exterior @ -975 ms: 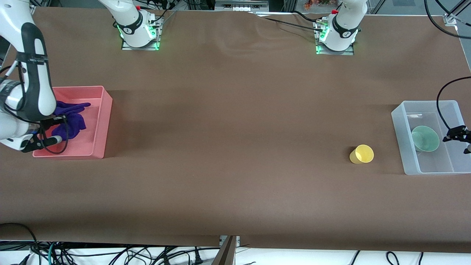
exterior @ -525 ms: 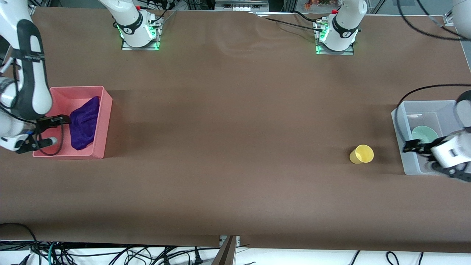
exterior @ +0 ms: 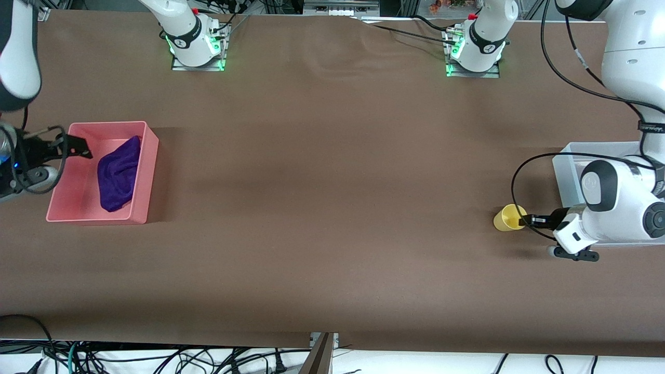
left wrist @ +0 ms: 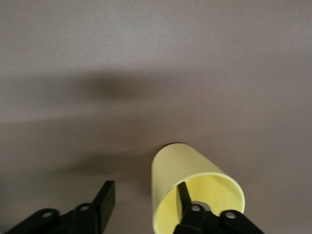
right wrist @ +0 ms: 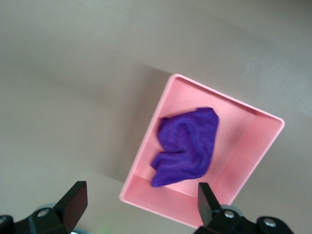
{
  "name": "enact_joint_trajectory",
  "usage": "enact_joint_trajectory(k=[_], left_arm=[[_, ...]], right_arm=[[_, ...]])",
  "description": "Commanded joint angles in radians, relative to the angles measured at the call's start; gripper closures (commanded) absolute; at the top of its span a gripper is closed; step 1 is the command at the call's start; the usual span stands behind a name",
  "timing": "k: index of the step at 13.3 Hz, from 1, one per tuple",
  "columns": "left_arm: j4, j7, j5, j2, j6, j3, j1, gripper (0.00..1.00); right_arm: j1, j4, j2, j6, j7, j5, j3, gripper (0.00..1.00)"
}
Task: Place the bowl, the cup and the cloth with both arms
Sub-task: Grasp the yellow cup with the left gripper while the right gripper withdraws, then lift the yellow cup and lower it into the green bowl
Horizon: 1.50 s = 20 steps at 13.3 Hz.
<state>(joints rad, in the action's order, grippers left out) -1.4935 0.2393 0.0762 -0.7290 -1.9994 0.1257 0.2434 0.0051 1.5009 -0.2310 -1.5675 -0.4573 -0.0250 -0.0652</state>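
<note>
The yellow cup [exterior: 509, 217] stands upright on the brown table, its mouth up. My left gripper [exterior: 530, 221] is open at that mouth. In the left wrist view the cup [left wrist: 187, 168] has one finger [left wrist: 183, 195] inside it and the other finger [left wrist: 105, 195] outside, with the gripper [left wrist: 144, 185] astride its wall. The purple cloth [exterior: 118, 174] lies crumpled in the pink bin [exterior: 72, 187]. My right gripper [exterior: 78, 148] is open and empty above that bin; its wrist view [right wrist: 141, 187] shows the cloth [right wrist: 187, 146] below. The bowl is hidden.
A clear plastic bin [exterior: 566, 166] stands at the left arm's end of the table, mostly covered by the left arm. The pink bin [right wrist: 234, 161] stands at the right arm's end. Both arm bases stand along the table's edge farthest from the front camera.
My right gripper let go of the cloth, which settled in the pink bin, and rose away. My left gripper moved from the clear bin to the cup's mouth; the arm now hides the bowl.
</note>
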Motion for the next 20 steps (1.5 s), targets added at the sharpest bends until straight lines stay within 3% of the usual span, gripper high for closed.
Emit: enact_joint_trajectory(k=[1,2,7,10,13,17,20], left_arm=[[-0.007,-0.015,0.042,0.005,-0.004,-0.008,-0.009,0.88],[-0.005,-0.012,0.040,0.007,0.002,-0.008,-0.007,1.00],[0.010,0.000,0.028,0.069,0.100,-0.014,-0.004,1.00],[0.013,0.003,-0.102,0.213,0.223,-0.015,0.007,1.00],[0.010,0.108,-0.268,0.290,0.289,-0.023,0.054,1.00],[-0.004,0.296,-0.329,0.252,0.262,-0.021,0.224,1.00],[-0.065,0.347,-0.313,0.200,0.093,-0.018,0.301,1.00]], right_arm=[[-0.008,0.009,0.054,0.072,0.193,0.002,0.056,0.00],[-0.008,0.009,0.077,0.098,0.225,0.000,0.079,0.00],[-0.010,-0.011,0.154,0.083,0.224,-0.018,0.078,0.00],[-0.010,-0.011,0.180,0.087,0.220,-0.055,0.070,0.00],[-0.010,-0.011,0.180,0.103,0.232,-0.066,0.073,0.00],[-0.010,-0.011,0.180,0.119,0.357,-0.021,0.065,0.00],[-0.008,-0.011,0.173,0.121,0.354,-0.026,0.070,0.00]])
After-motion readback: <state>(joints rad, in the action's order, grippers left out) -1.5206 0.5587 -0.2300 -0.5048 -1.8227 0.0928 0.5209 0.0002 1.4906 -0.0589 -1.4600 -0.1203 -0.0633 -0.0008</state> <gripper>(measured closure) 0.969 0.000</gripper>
